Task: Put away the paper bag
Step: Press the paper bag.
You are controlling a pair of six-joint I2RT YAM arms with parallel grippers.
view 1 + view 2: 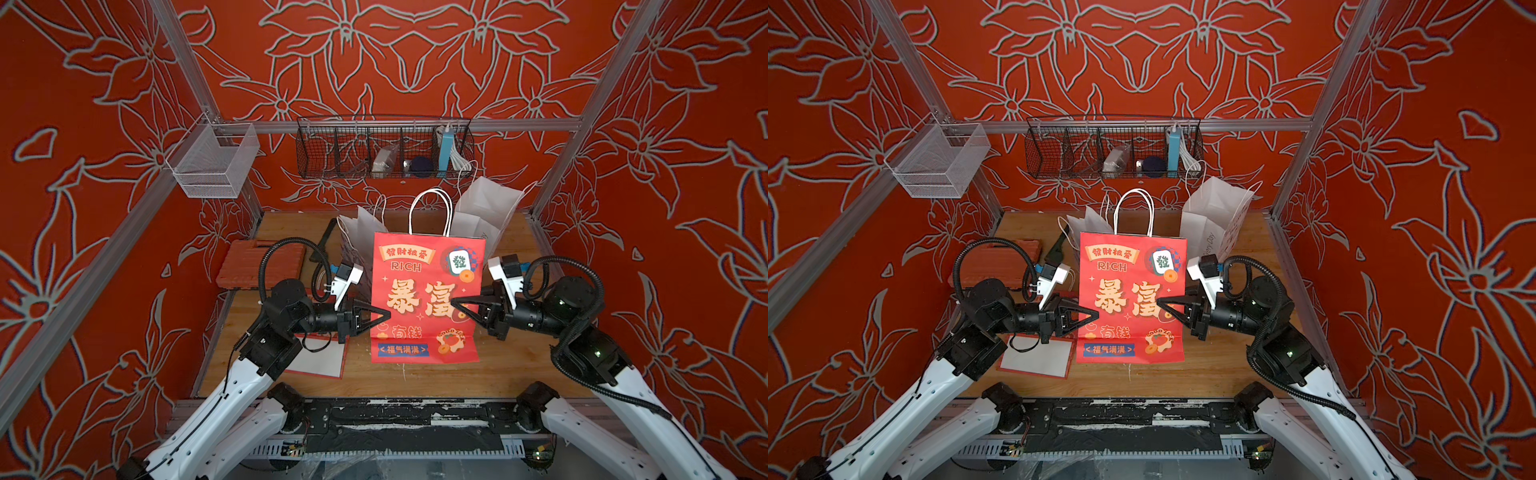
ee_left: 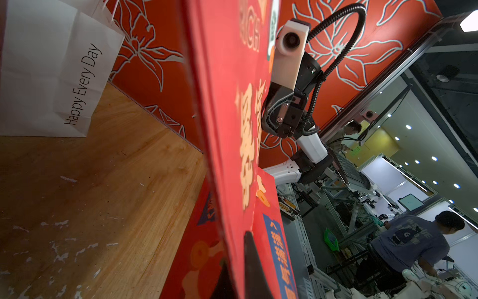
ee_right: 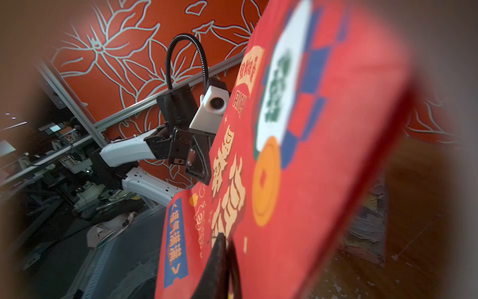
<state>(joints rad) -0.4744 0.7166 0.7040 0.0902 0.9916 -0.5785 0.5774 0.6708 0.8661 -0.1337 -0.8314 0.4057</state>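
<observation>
A red paper bag (image 1: 428,291) (image 1: 1131,291) with gold characters and white cord handles stands upright and pressed flat in the middle of the wooden table. My left gripper (image 1: 386,316) (image 1: 1096,314) is shut on its left edge, about two thirds of the way down. In the left wrist view the red paper (image 2: 227,129) runs between the two black fingers of the left gripper (image 2: 236,248). My right gripper (image 1: 454,301) (image 1: 1158,301) is nearly shut in front of the bag's right side at the same height. In the right wrist view the right gripper (image 3: 223,236) has no paper between its fingers.
Two white paper bags (image 1: 486,208) (image 1: 357,232) stand behind the red one. A black wire basket (image 1: 384,147) with small items hangs on the back rail, a white mesh basket (image 1: 212,162) at the left post. An orange slatted crate (image 1: 257,262) and a red-framed white board (image 1: 320,357) lie at left.
</observation>
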